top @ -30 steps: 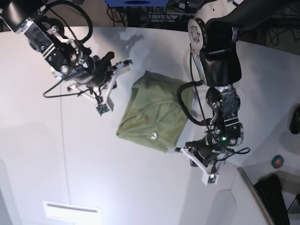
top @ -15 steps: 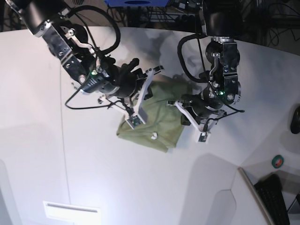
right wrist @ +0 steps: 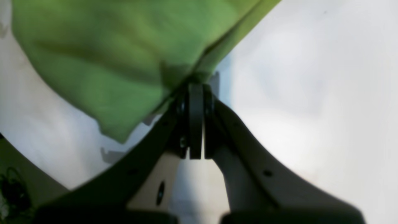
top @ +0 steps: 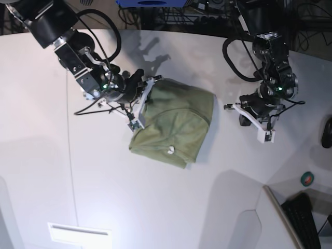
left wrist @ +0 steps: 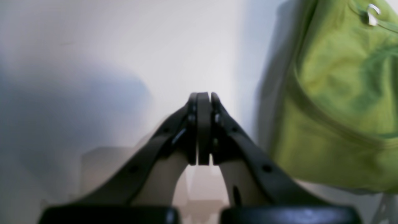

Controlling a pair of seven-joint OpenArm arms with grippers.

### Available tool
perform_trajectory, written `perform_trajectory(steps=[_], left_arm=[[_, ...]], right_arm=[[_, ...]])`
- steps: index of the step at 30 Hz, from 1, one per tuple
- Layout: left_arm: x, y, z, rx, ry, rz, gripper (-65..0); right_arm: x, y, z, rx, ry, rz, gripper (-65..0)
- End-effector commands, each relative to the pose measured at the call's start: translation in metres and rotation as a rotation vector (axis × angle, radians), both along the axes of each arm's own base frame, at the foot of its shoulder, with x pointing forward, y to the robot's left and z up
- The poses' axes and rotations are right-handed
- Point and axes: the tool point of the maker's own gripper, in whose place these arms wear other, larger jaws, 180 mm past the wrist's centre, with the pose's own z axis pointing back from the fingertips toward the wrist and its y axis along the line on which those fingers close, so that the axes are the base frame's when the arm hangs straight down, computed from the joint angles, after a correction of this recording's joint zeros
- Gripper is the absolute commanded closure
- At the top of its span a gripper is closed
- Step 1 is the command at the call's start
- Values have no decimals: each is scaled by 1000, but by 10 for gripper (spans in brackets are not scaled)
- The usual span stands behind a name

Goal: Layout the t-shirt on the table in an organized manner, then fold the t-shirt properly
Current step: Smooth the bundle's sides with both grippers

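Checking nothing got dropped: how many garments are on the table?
1. The t-shirt lies roughly folded mid-table, right claw at its edge, left claw apart. Nothing shows beneath it, though folds could hide something.

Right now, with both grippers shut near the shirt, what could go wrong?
1. The right gripper is shut at the edge of the t-shirt, with no cloth clearly between its jaws; if it lifts, it may come away with nothing.
2. The left gripper is shut over the bare table, apart from the cloth, so it steadies nothing.
3. The shirt lies roughly folded; one-sided pulling may tangle it.
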Motion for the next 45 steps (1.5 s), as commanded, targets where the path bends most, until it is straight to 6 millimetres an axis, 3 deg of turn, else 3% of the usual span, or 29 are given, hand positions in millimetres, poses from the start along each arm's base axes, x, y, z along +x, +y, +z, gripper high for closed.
perform_trajectory(steps=[1,7,10,14,19,23,27,31,36,37,41,45], left_arm=[[4,13,12,15,-43,-3,0],[-66,95,14,40,-10,61,0],[-103,143,27,51,-24,180,0],[-131,174,40,83,-24,238,0],[-141,184,42,92,-18,270,0],[-138,179,39,81,-22,268,0],[-126,155,29,53,-9,203,0],[-98,117,20,-11,-32,138,0],[-49,55,11,-114,-70,67,0],[-37,36,10,-140,-78,43,0],[3,-31,3,-239,-83,-31,0],[24,-69,-10,-289,-126,-17,0]], right_arm=[[12,9,23,44,-59,11,0],[3,29,77,107,-88,-2,0],[0,47,80,116,-98,49,0],[6,58,46,67,-52,59,0],[9,29,-11,-36,-5,3,0],[13,27,-3,-25,-34,8,0],[8,42,33,33,-64,48,0],[2,59,63,87,-88,85,0],[1,59,66,88,-87,88,0],[5,54,66,86,-90,72,0],[24,1,57,45,-83,-72,0],[40,-63,42,-28,-67,-215,0]])
